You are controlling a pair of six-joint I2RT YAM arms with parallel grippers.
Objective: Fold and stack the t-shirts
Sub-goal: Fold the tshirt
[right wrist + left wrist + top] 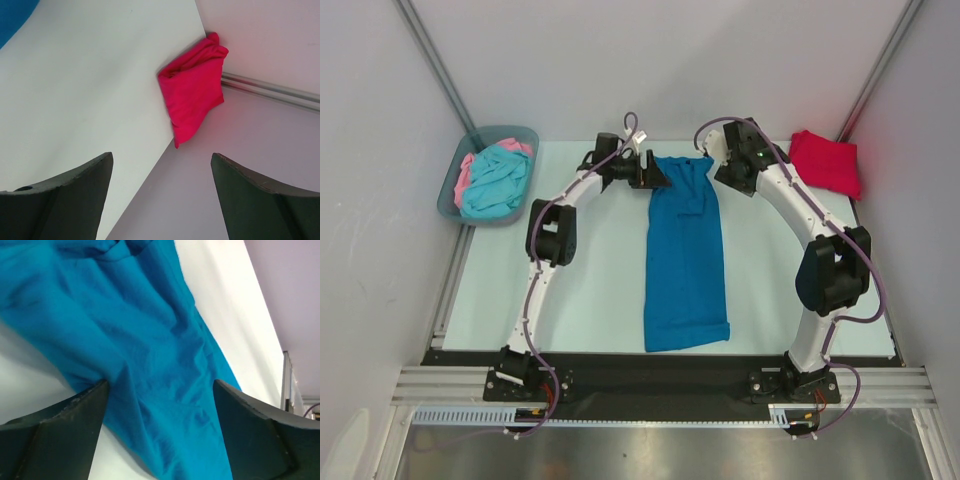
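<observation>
A deep blue t-shirt (685, 250) lies folded into a long strip down the middle of the table. My left gripper (655, 172) is open at its far left corner. In the left wrist view the jaws (160, 385) straddle the wrinkled blue cloth (125, 315) without closing on it. My right gripper (718, 150) is open and empty by the strip's far right corner. The right wrist view (161, 156) shows nothing between its fingers. A folded bright red t-shirt (825, 162) lies at the far right corner and also shows in the right wrist view (192, 97).
A grey-blue bin (455, 190) at the far left holds a turquoise shirt (498, 180) and a pink shirt (466, 172). White walls enclose the table on three sides. A black rail runs along the near edge (650, 365).
</observation>
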